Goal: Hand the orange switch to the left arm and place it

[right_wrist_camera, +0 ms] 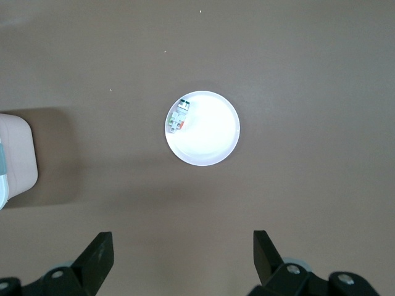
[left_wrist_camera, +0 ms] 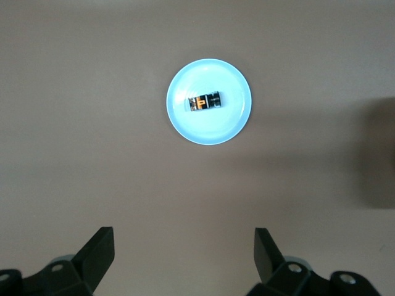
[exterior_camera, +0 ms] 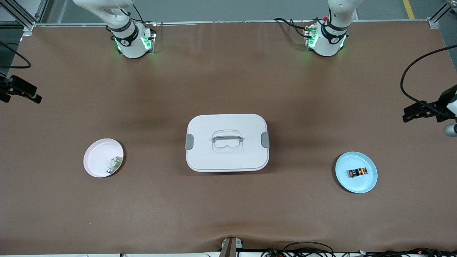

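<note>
Front view: orange switch (exterior_camera: 358, 172) lies in the blue plate (exterior_camera: 367, 184) toward my left arm's end; box (exterior_camera: 227, 142) mid-table.

Left wrist view: my left gripper (left_wrist_camera: 184, 254) hangs wide apart above the plate (nothing held).

Right wrist view: my right gripper (right_wrist_camera: 183, 255) spread, above the pink plate (right_wrist_camera: 213, 139).

My right wrist view cuts the box (right_wrist_camera: 15, 157) at its edge, leaving one end. My left claw (exterior_camera: 416, 111) and right claw (exterior_camera: 25, 93) run off the front view's sides. The green-and-white part (exterior_camera: 114, 165) is too small for me to read its details.
</note>
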Robot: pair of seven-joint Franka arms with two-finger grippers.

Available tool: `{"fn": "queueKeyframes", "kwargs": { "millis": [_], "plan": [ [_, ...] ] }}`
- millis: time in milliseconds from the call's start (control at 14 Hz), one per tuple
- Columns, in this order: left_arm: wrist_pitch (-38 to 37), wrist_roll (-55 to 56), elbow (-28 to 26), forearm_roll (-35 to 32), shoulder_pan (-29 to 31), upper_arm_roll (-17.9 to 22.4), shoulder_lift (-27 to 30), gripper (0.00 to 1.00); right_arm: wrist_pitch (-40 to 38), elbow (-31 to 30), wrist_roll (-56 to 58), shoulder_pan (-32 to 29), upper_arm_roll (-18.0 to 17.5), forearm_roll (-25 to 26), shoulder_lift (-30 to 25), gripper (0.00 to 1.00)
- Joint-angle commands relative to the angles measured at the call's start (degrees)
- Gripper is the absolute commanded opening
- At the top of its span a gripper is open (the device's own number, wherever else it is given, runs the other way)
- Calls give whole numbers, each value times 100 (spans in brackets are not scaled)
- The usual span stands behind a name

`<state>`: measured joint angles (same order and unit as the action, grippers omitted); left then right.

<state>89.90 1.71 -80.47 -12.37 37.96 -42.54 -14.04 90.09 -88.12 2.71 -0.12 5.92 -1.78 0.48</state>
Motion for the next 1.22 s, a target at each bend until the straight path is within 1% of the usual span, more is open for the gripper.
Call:
{"fn": "queueKeyframes", "kwargs": {
  "millis": [0,143,287,358,430,573,645,716,860,1003,1075,1146],
  "plan": [
    [-104,-153,101,181,27,-9,130,100,-97,138,-16,-93,-73,55,48,100],
    [-113,-84,163,148,10,-52,147,100,-97,138,-16,-93,-73,55,48,100],
    [-104,-14,154,147,-16,-53,427,100,-97,138,-16,-93,-73,64,48,100],
    [-113,109,137,147,-190,26,516,100,-97,138,-16,-93,-73,64,48,100],
    [-165,275,110,147,-644,383,630,100,-97,138,-8,-93,-73,64,48,100],
    [-428,680,14,208,-2215,1908,832,100,-97,138,-16,-93,-73,64,48,100],
    [-438,733,-56,226,-2736,2429,937,100,-97,138,-16,-93,-73,64,48,100],
    [-429,751,-205,226,-3028,2652,1060,100,-97,138,-16,-93,-73,64,48,100],
    [-394,760,-565,322,-3258,2882,1367,100,-97,138,-16,-93,-73,64,48,100],
    [-141,752,-1108,856,-3758,3739,1789,100,-97,138,-16,-93,-73,64,48,100],
    [-78,691,-1303,1042,-3856,3953,1956,100,-97,138,-16,-93,-73,64,48,100],
    [-78,734,-1470,1052,-3857,3938,2123,100,-97,138,-16,-93,-73,64,48,100]
  ]
}}
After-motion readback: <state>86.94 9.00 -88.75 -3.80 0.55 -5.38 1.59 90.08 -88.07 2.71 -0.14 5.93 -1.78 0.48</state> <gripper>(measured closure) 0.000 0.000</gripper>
